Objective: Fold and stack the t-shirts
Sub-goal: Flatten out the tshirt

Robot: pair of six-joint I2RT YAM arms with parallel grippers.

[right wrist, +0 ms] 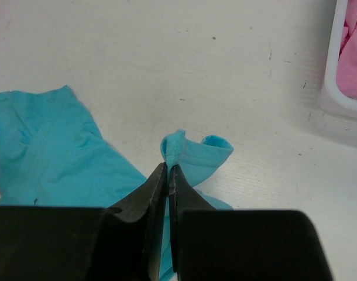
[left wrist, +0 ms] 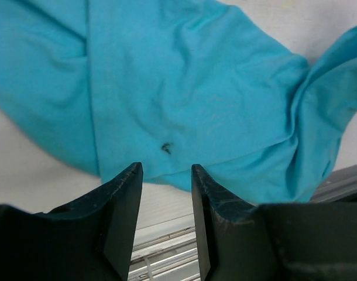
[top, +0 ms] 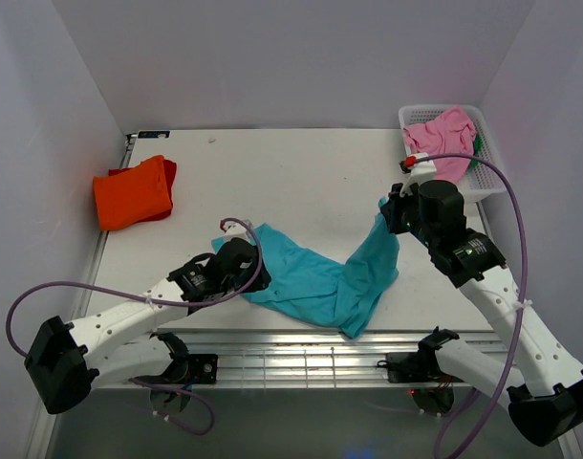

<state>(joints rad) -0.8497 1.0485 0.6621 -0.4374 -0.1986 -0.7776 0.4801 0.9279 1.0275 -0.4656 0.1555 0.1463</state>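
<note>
Pinching teal t-shirt hem w/ right gripper.

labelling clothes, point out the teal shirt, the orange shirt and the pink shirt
teal shirt point(top: 306, 277), top view, flat middle
orange shirt point(top: 131, 196), top view, folded top face
pink shirt point(top: 444, 134), top view, crumpled middle

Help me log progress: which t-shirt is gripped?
The teal t-shirt, pinched by the right gripper; the orange t-shirt lies untouched, the pink t-shirt sits in the basket.
</note>
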